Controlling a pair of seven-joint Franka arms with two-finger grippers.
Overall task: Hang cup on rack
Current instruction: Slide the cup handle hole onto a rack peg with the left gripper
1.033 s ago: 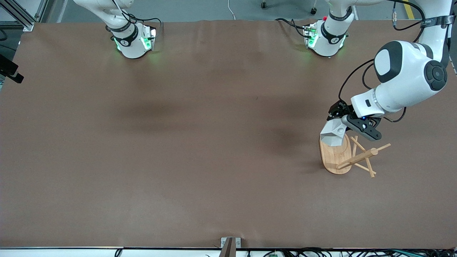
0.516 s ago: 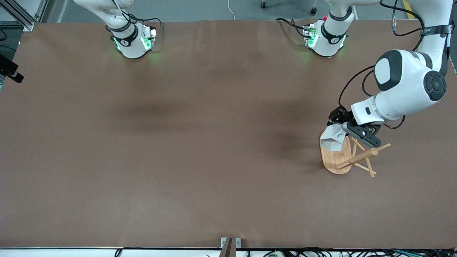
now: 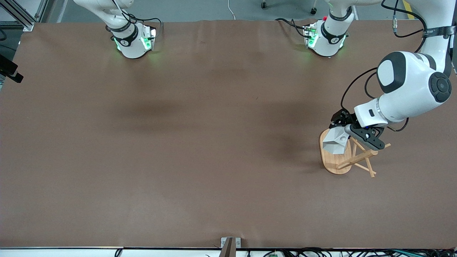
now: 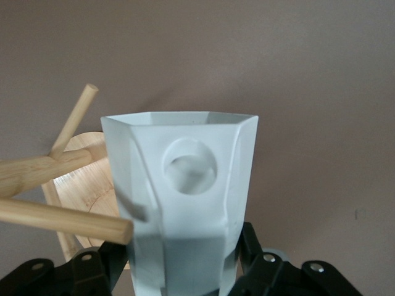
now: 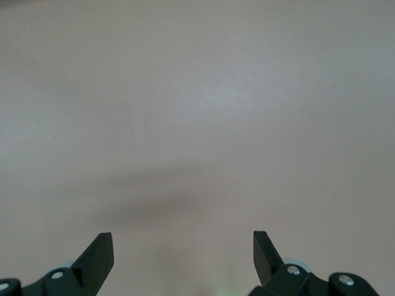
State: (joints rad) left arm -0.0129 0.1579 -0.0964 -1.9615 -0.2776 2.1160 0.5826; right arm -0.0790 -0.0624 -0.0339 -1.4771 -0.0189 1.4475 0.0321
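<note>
White and faceted, the cup (image 3: 335, 140) hangs in my left tool (image 3: 351, 131), which is clamped on its body over the bamboo rack (image 3: 348, 157) at the left arm's end of the brown tabletop (image 3: 200, 135). Against the picture a second ago, the left tool has sunk and slid slightly toward the rack's post, so the cup now sits lower over the oval base (image 3: 330, 162) and closer to the crossing pegs. I read that as the closing stretch of the task: carrying is done, and what remains is threading the handle onto a peg. From the left wrist view, the cup (image 4: 185, 197) fills the middle of the frame with the round hole of its handle (image 4: 189, 165) turned toward the camera, and the blunt end of one peg (image 4: 68, 221) lies just beside the cup's wall, apart from that hole; whether peg and cup touch I cannot tell. The hole is not yet on any peg, so the cup is not yet hung. The cup's hexagonal mouth faces toward the front camera, but I cannot see whether anything is inside. My right tool (image 5: 183, 254) waits with its jaws spread wide on nothing, over bare tabletop; the front view shows only that arm's base.
</note>
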